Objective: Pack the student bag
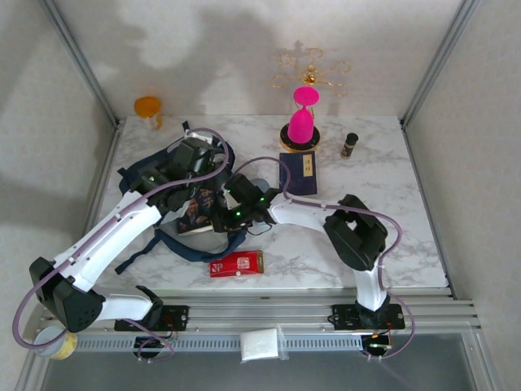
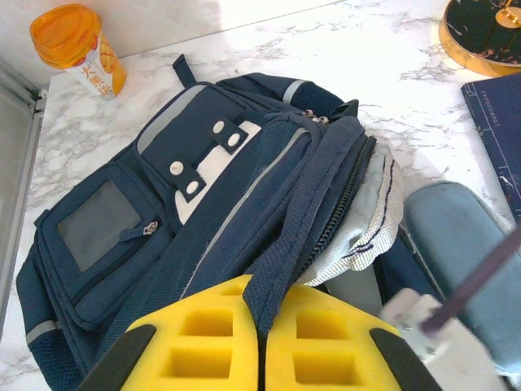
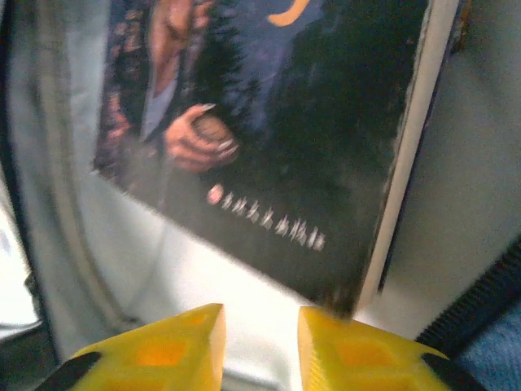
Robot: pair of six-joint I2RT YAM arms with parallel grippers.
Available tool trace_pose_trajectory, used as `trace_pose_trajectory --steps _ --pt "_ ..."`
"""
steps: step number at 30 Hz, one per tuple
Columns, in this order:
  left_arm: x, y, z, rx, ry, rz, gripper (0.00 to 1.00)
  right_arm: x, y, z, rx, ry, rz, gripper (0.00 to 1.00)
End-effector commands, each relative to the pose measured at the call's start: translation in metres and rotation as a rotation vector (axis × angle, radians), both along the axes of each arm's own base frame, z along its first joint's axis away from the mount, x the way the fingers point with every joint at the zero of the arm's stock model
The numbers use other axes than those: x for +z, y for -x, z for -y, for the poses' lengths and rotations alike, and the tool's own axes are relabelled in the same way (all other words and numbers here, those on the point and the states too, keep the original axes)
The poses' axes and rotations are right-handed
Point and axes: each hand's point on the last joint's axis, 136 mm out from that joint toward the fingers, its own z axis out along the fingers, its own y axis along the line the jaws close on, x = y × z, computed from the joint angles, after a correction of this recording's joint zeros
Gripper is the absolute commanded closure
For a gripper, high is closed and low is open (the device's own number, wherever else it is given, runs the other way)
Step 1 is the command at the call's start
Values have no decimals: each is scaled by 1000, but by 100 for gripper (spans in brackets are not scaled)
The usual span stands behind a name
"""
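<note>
A large navy student bag [image 2: 220, 187] lies flat at the left-centre of the marble table [image 1: 391, 244], with its mouth facing the right arm. The left gripper [image 2: 262, 326] is clamped on the zip-edged lip of that mouth and holds it up. If the pinch slips, I'd expect the lip to drop across the opening and block it.

A dark-covered paperback book [image 3: 269, 138] appears to sit partly inside, against pale lining. The right gripper [image 3: 260, 334] sits just below the book's corner, jaws slightly parted with nothing between them. A push on that corner could twist the book or catch it on the zip. A light-blue pencil case [image 2: 456, 244] lies just beside the mouth and could get nudged.

The bag looks soft and slack. It has a grey stripe, a white patch with press studs and a grey front pocket, and some striped pale lining is spilling out.
</note>
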Motion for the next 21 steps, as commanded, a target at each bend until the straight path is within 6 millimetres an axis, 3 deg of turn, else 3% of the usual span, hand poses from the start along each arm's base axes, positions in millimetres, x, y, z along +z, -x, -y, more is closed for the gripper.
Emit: trace_pose_trajectory --steps 1,7,11,14,17,21 --pt "52 -6 -1 17 104 152 100 1 -27 -15 -58 6 90 76" --pt "60 -2 -3 10 106 166 100 32 -74 -47 -129 -99 268 83" --pt "51 -2 -8 32 84 153 100 46 -81 -61 -134 -175 290 85" --pt "44 -2 -8 37 88 134 100 52 -67 -49 -113 -199 285 84" --pt "35 -1 -3 26 121 119 100 64 -46 -24 -86 -211 298 81" --pt "4 3 15 -21 213 55 100 78 -28 25 -118 -185 294 72"
